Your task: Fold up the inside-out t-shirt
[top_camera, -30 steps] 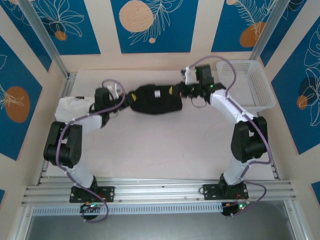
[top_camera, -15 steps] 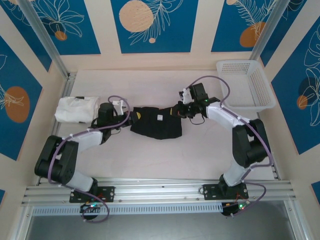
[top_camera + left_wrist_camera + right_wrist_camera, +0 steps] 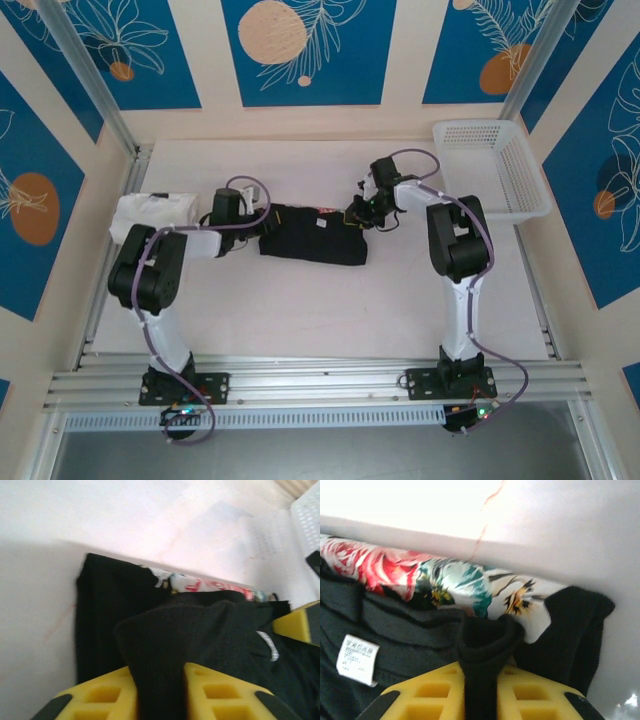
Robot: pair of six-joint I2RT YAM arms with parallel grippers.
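The inside-out t-shirt (image 3: pixel 312 238) is pinched by the left gripper (image 3: pixel 158 677) and, toward the basket (image 3: pixel 478 123), the right gripper (image 3: pixel 482 669); snagged cloth could be dragged askew.

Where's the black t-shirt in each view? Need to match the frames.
Top: t-shirt mid-table, between the arms.
Left wrist: lower right, a fold rising at bottom centre.
Right wrist: lower half, floral edge above it.
Shared landmark: white label, in both wrist views.
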